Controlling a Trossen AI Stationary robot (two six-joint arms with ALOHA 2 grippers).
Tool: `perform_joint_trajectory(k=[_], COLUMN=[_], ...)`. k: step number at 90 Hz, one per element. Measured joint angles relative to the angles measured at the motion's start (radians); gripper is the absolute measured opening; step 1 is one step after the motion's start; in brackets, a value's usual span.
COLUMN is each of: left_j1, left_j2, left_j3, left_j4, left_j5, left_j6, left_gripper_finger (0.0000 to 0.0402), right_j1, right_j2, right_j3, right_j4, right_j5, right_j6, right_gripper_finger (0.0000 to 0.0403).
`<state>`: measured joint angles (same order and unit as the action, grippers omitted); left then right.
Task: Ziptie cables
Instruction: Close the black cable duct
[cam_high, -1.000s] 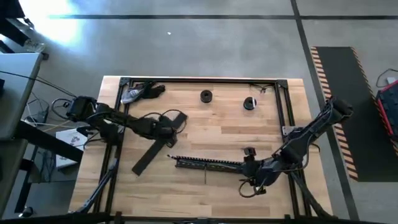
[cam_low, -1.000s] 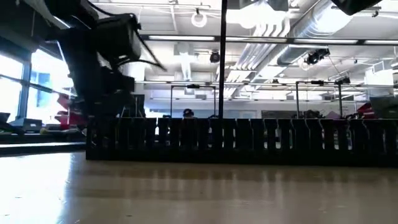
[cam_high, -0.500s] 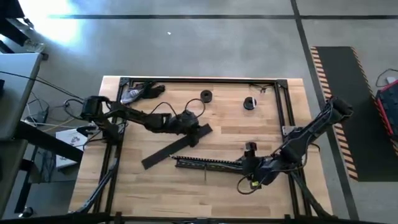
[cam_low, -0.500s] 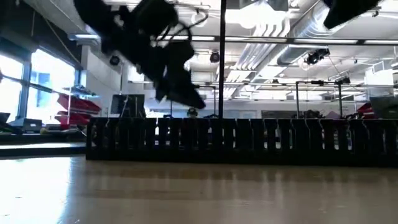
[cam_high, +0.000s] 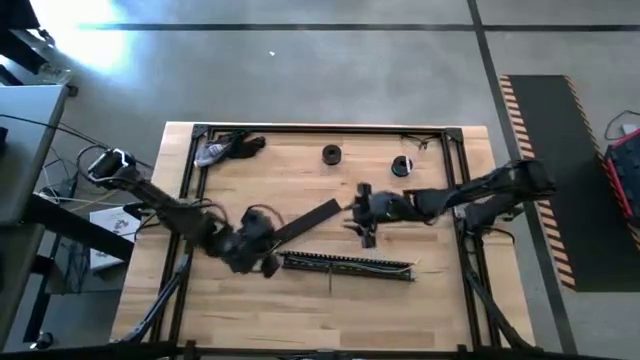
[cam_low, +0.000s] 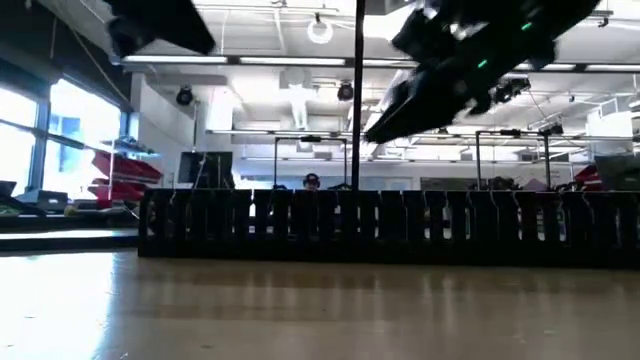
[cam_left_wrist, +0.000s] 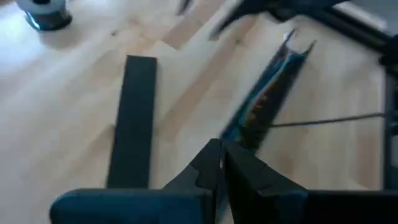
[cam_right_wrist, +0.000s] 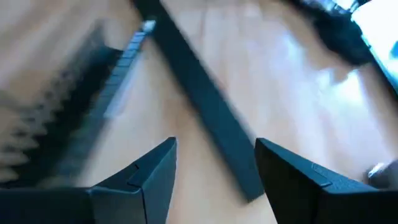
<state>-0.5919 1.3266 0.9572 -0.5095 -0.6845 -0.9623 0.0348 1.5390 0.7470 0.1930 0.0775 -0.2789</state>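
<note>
- Over mid-table, right gripper (cam_high: 362, 215) hangs above the wood with fingers (cam_right_wrist: 146, 177) spread wide, nothing between them.
- Just off its tip: the far end of a flat black strip (cam_high: 305, 222), lying diagonally.
- Left gripper (cam_high: 268, 264) hovers well above the near end of the black slotted channel (cam_high: 348, 265), fingers (cam_left_wrist: 208, 168) pressed together, holding nothing visible.
- Cables (cam_left_wrist: 267, 93) lie inside that channel, ahead of the left gripper; coloured wires show in the left wrist view.
- Beyond the right gripper, 2 small dark spools (cam_high: 331, 154) sit well apart from it.
</note>
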Motion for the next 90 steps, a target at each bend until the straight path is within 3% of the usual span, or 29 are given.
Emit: perform_joint_trajectory(k=[19, 28, 45, 58, 78, 90], left_j1=[-0.038, -0.034, -0.042, -0.062, -0.084, -0.072], left_j2=[0.006, 0.008, 0.011, 0.011, 0.025, 0.077], left_j3=[-0.059, -0.079, -0.109, -0.129, -0.128, -0.128], left_j4=[-0.055, -0.069, -0.069, -0.075, -0.07, -0.074], left_j5=[-0.054, -0.038, 0.074, 0.079, 0.025, -0.015], left_j6=[-0.172, -0.189, -0.194, -0.262, -0.184, -0.127], left_gripper_finger=[0.0005, 0.0007, 0.0055, 0.0109, 0.0142, 0.0143], right_j1=[-0.168, -0.208, -0.237, -0.254, -0.277, -0.272], right_j2=[0.254, 0.361, 0.509, 0.546, 0.534, 0.524], right_j3=[0.223, 0.316, 0.448, 0.498, 0.443, 0.371], right_j4=[-0.104, -0.176, -0.273, -0.357, -0.45, -0.389], right_j5=[-0.318, -0.398, -0.402, -0.383, -0.361, -0.34], right_j6=[-0.145, -0.268, -0.355, -0.341, -0.189, -0.1], right_gripper_finger=[0.0213, 0.024, 0.0307, 0.033, 0.0281, 0.0236])
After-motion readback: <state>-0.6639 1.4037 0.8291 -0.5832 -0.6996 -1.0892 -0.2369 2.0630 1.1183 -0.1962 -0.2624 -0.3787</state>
